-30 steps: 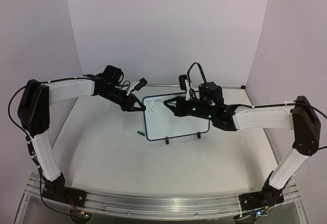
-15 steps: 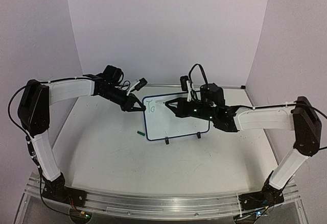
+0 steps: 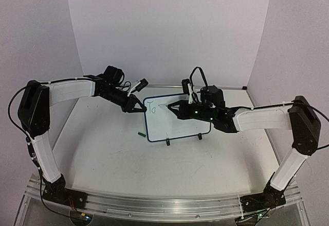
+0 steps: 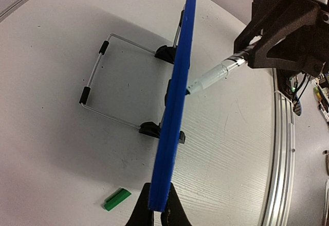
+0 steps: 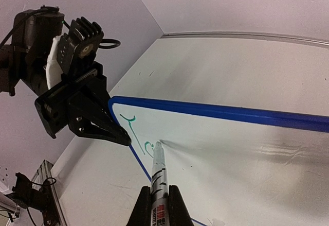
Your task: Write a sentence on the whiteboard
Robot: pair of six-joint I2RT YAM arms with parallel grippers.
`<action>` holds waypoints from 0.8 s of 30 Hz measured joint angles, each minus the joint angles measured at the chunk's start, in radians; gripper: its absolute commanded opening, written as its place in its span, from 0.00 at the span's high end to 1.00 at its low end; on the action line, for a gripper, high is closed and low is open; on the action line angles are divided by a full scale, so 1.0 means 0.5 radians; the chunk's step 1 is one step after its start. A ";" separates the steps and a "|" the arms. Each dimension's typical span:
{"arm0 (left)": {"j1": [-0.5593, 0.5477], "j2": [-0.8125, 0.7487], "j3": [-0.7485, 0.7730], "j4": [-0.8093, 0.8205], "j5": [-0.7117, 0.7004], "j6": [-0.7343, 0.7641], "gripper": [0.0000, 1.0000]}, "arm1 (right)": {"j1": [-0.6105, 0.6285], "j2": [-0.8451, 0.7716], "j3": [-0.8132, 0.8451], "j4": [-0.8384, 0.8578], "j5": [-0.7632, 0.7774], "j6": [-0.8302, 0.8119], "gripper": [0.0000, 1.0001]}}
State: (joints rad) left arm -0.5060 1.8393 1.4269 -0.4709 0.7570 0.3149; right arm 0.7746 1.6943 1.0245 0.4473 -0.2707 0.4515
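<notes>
The whiteboard (image 3: 175, 125) stands on its wire feet at the table's middle, blue-edged. My left gripper (image 3: 143, 109) is shut on its left edge; in the left wrist view the blue edge (image 4: 177, 97) runs up from between the left gripper's (image 4: 157, 214) fingertips. My right gripper (image 5: 159, 208) is shut on a white marker (image 5: 158, 174) whose tip touches the board (image 5: 236, 149) just right of the green letters "To" (image 5: 138, 131), the sentence's start. From above, those letters (image 3: 153, 106) sit at the board's top left, with the right gripper (image 3: 173, 106) beside them.
A green marker cap (image 3: 140, 133) lies on the table just left of the board's lower corner, also seen as the cap (image 4: 116, 198) near my left fingers. The wire stand (image 4: 97, 71) juts out behind the board. Purple walls close in on three sides.
The right gripper with the marker has shifted slightly along the board. The left arm and the board have not moved.
</notes>
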 measured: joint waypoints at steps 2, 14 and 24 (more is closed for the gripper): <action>0.000 0.000 0.000 0.000 0.000 0.000 1.00 | 0.000 0.003 0.000 0.000 0.002 0.004 1.00; 0.000 0.000 0.000 -0.001 -0.002 -0.001 1.00 | -0.002 0.062 0.027 -0.017 -0.036 -0.003 1.00; 0.000 0.001 0.000 -0.001 -0.002 -0.001 1.00 | -0.002 0.088 0.051 -0.059 -0.071 -0.012 1.00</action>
State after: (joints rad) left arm -0.5060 1.8395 1.4269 -0.4713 0.7563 0.3145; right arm 0.7738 1.7381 1.0499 0.4178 -0.3061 0.4454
